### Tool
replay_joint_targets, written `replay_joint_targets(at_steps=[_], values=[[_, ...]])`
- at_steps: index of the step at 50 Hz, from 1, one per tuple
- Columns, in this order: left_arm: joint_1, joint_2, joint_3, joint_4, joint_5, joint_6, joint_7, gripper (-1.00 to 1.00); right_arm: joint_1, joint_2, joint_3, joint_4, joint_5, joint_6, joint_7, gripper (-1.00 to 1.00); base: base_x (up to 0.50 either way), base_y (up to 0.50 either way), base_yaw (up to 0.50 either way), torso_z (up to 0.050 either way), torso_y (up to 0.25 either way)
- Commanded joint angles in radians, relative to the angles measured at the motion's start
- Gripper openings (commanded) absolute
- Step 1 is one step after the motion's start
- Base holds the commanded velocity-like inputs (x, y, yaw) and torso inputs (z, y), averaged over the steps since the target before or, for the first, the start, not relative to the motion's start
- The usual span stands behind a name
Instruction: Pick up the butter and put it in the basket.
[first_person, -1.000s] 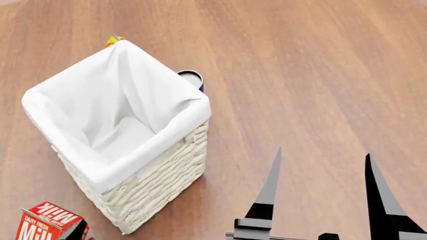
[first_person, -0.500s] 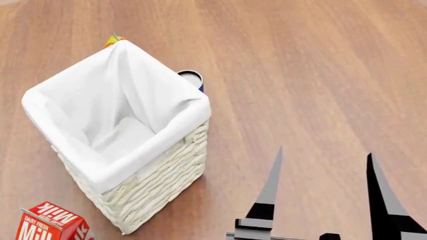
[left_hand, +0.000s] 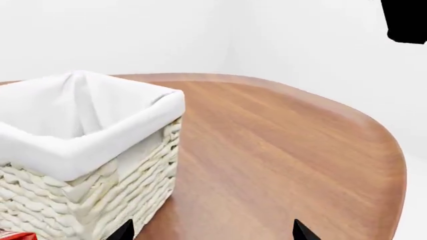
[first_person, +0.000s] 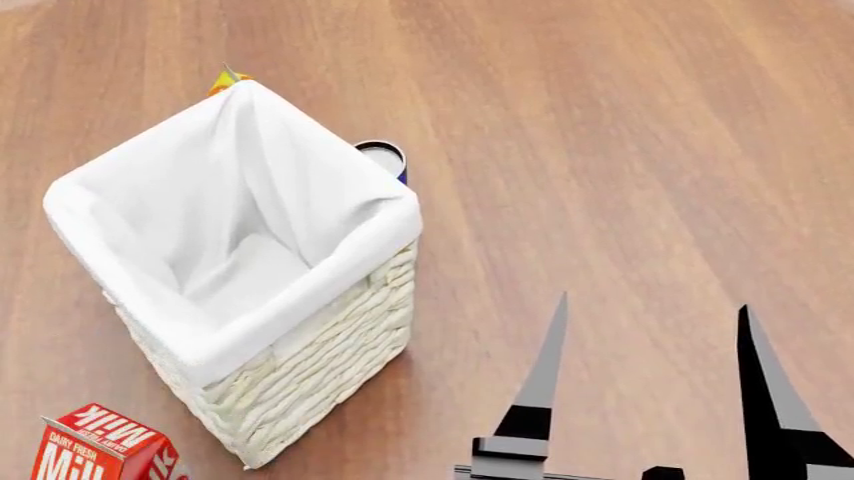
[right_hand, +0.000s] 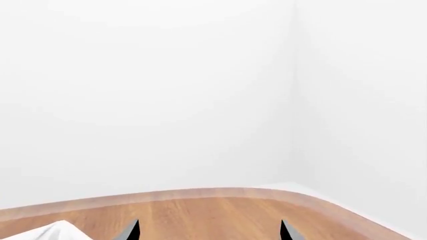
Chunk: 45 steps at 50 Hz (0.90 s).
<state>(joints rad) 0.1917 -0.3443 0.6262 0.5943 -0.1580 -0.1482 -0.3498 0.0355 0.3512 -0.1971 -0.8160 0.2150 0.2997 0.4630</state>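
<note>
Left wrist view: the left gripper (left_hand: 212, 231) shows only its two dark fingertips, set well apart with nothing between them, above the bare wooden table (left_hand: 267, 150). The basket (left_hand: 133, 175) stands just to their left, upright, its white liner folded over the rim. A scrap of red (left_hand: 13, 236) shows at the foot of the basket; too little of it shows to name it. The butter does not show here. Head view: the basket (first_person: 307, 370) stands at the left, and its liner shows nothing lying inside. A milk carton (first_person: 100, 450) stands near left of it, close to its near corner. A can (first_person: 384, 157) with a silver top sits against the basket's far right side, half hidden by the rim. A small orange-yellow tip (first_person: 227, 80) peeks past the far corner; what it belongs to I cannot tell, so the butter's place cannot be told. At near right the right gripper (first_person: 654, 305) has its fingers wide apart, holding nothing, well apart from the basket. Right wrist view: the right gripper (right_hand: 209, 229) again shows two separated tips, the table's far edge beyond them, and a fold of the liner (right_hand: 53, 231) off to the left.
</note>
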Motion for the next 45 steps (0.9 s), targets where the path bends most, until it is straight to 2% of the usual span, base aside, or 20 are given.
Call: replay_joint_targets(at_steps=[1,34,45], values=[[-0.009,0.004,0.000,-0.039,-0.017,-0.042,-0.003,1.00,0.003,0.004,-0.004,0.000,0.003,0.001,0.005,1.00,0.00,0.00,0.00,0.000,0.000],[-0.026,0.029,-0.004,-0.122,-0.048,-0.126,-0.040,1.00,0.004,0.016,-0.006,-0.005,0.013,-0.003,0.017,1.00,0.00,0.00,0.00,0.000,0.000],[-0.071,0.053,0.001,-0.184,-0.058,-0.170,-0.038,1.00,0.008,0.019,-0.008,-0.018,0.018,0.007,0.025,1.00,0.00,0.00,0.00,0.000,0.000]])
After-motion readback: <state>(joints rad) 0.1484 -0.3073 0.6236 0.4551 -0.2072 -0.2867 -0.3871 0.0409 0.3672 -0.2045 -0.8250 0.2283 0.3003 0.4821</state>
